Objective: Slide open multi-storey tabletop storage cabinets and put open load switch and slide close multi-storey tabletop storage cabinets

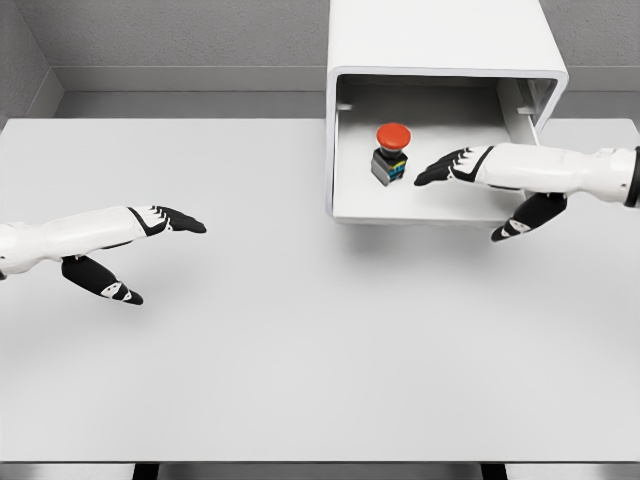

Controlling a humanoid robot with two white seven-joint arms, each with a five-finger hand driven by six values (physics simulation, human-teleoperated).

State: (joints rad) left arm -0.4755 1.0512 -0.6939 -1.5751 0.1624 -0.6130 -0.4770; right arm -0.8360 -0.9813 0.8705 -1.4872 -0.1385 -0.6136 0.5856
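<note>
The red-capped switch (pixel 391 152) stands upright inside the pulled-out drawer (pixel 440 205) of the cabinet (pixel 440 40), just left of the right hand (pixel 500 180), whose empty fingers (pixel 440 168) stretch out toward it, far nearer than the left hand (pixel 140 235).

Bright, even, diffuse light from overhead; no glare or hot spots. Soft faint shadows lie on the white table (pixel 300 350) under both arms and below the cabinet (pixel 440 60) at upper centre. Cabinet interior slightly greyer. Render is sharp throughout, w/ no blur, no visible edge distortion.
</note>
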